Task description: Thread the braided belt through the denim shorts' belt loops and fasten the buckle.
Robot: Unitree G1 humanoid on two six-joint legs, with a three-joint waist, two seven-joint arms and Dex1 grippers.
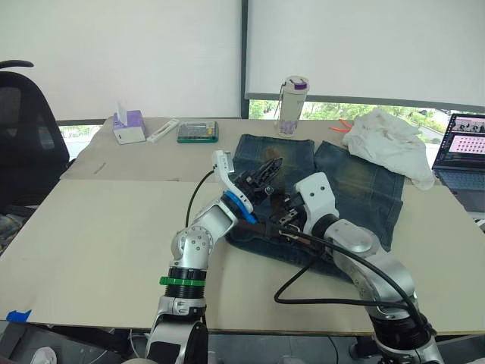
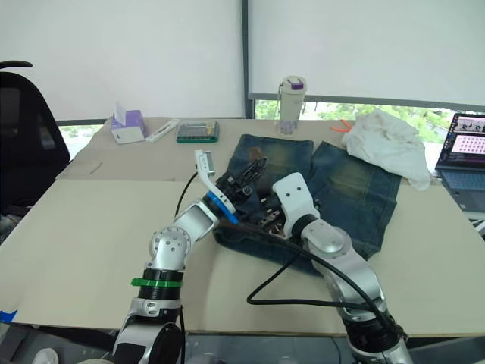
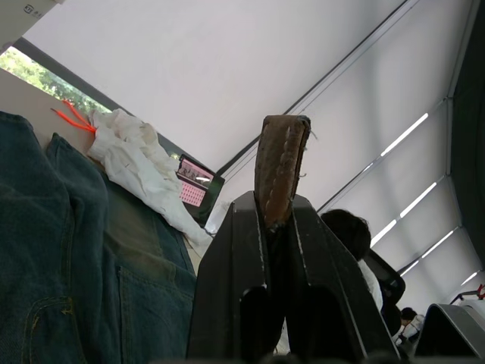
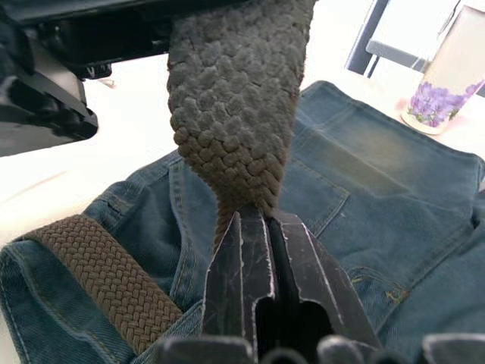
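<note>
The denim shorts (image 1: 356, 182) lie flat on the table, legs pointing away from me and the waistband nearest. Both grippers hover close together over the waistband's left part. My left gripper (image 1: 267, 173) is raised and shut on the belt's brown leather tip (image 3: 281, 163), which sticks up between its fingers (image 3: 235, 280). Just right of it and lower, my right gripper (image 1: 284, 218) is shut on the braided belt (image 4: 239, 106). Another stretch of the belt (image 4: 106, 280) lies along the waistband and slips under denim. I cannot make out the buckle or single belt loops.
A white cloth (image 1: 386, 144) lies at the far right beside a laptop (image 1: 462, 155). A water bottle (image 1: 292, 106) stands behind the shorts. A tissue box (image 1: 129, 127), remote and calculator (image 1: 198, 132) sit far left. A black chair (image 1: 23, 136) stands to the left.
</note>
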